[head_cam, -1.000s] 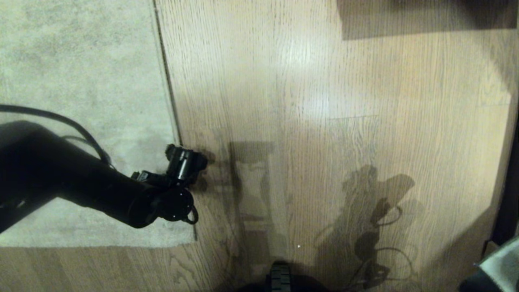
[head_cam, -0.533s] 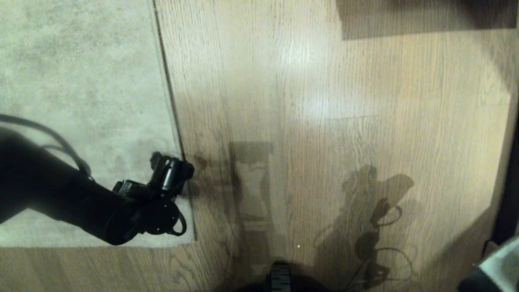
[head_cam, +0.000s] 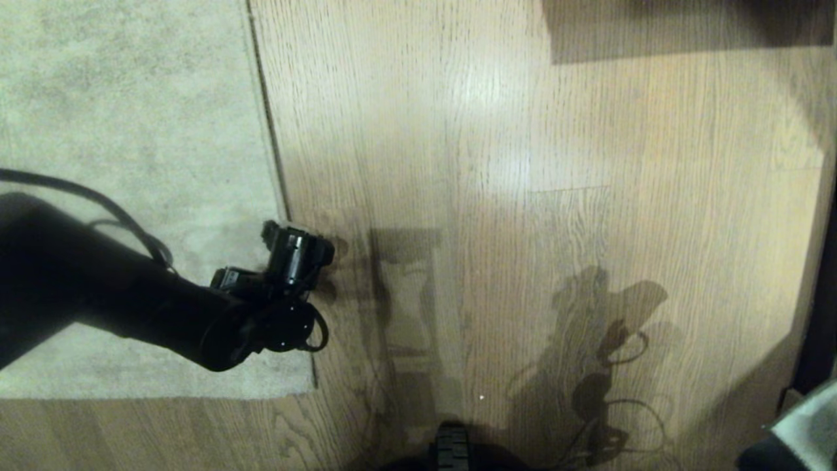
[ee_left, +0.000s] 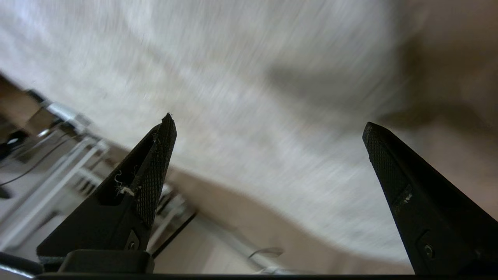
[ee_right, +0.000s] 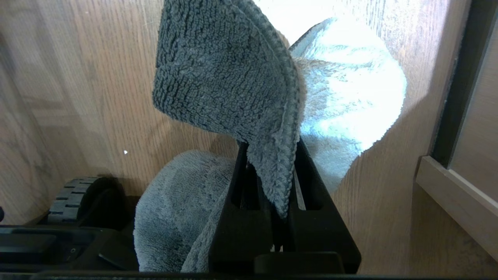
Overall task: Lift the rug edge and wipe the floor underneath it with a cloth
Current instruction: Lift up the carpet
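Rug edge (head_cam: 278, 163): straight side border of a pale mottled rug, lying flat on the floor; its square corner sits near the bottom of the head view, on the robot's left.
Floor (head_cam: 523, 196): light wood-grain planks with a soft sheen, running alongside the rug edge and past its corner; robot shadows fall across it.
Left gripper (head_cam: 297, 255): above the rug edge, a little way up from the corner, reaching in from over the rug. Fingers (ee_left: 155, 171) spread wide, nothing between them. Contact with the rug: none. Left wrist view shows blurred rug pile ahead of the tips.
Right gripper (ee_right: 280, 175): well apart from the rug edge, over bare floor on the robot's right. Jaws pressed together, pinching the cloth.
Cloth (ee_right: 233, 70): fuzzy, dark grey on one face, pale bluish-white on the other; clamped in the right gripper, folds flopping to either side of the jaws, far from the rug edge.
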Tool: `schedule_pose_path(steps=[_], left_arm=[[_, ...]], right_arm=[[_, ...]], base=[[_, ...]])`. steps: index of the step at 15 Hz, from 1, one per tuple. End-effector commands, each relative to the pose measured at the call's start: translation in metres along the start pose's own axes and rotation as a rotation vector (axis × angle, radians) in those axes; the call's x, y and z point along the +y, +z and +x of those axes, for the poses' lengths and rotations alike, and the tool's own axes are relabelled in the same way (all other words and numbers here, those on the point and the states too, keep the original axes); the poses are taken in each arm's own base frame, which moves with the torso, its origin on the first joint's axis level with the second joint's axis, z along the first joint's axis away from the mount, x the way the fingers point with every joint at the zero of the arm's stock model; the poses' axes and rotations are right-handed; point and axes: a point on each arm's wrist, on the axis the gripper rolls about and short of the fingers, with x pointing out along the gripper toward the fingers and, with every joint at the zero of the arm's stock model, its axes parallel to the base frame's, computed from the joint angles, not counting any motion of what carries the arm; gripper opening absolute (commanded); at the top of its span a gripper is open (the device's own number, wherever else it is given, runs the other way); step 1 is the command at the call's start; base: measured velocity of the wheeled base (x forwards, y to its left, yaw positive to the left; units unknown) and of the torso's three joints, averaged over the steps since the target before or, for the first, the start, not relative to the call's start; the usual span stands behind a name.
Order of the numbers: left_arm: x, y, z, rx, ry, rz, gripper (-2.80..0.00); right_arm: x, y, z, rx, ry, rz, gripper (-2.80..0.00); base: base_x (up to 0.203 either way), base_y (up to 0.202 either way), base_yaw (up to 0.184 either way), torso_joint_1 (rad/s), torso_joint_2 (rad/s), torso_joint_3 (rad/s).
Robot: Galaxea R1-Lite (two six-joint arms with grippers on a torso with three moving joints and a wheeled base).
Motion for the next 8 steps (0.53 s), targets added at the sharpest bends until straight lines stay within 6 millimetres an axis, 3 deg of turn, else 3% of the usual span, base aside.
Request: schedule_pose_path(steps=[1,5,8], left_arm=[[-0.017,0.018,-0.001,-0.042,-0.015,-0.035,0.00],[-0.032,0.040,-0.005,-0.093,-0.038,-0.083,0.00],[-0.034,0.035,0.006,-0.071,-0.020,-0.057,0.00]], right_arm=[[0.000,0.000,0.000,0.000,0.002,-0.001,-2.80],[0.000,0.000,0.000,0.001,-0.001,-0.001,-2.80],[0.000,0.000,0.000,0.000,0.002,-0.001,-2.80]], base=[[0.000,0.000,0.000,0.000,0.00,0.000],[0.000,0.000,0.000,0.000,0.00,0.000],[0.000,0.000,0.000,0.000,0.00,0.000]])
